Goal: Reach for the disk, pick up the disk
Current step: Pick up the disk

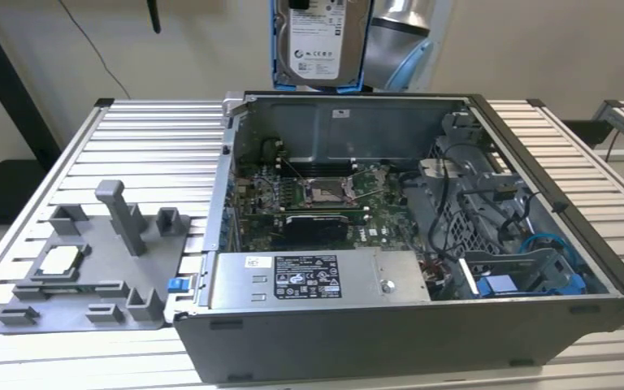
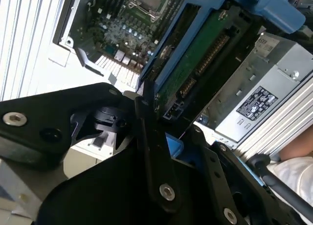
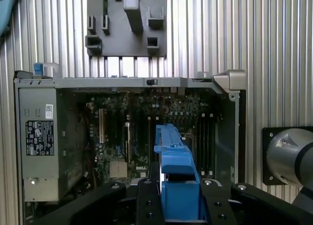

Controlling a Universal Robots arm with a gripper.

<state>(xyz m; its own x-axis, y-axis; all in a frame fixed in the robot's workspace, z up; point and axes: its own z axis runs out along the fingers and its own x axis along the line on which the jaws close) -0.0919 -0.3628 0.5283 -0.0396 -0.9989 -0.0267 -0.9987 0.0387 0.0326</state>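
Gripper is clamped on the disk, one finger on either side of it. Disk hangs upright in the air at 12 o'clock of the open computer case in the exterior view. Judged rigid, dense and shock-sensitive; the blue frame looks a safer hold than the bare circuit board

**Labels in view, no print I can read**

From my station I see a white barcode label on the disk. A black label and a small white sticker sit on the power supply. The lettering on each is too fine to make out.
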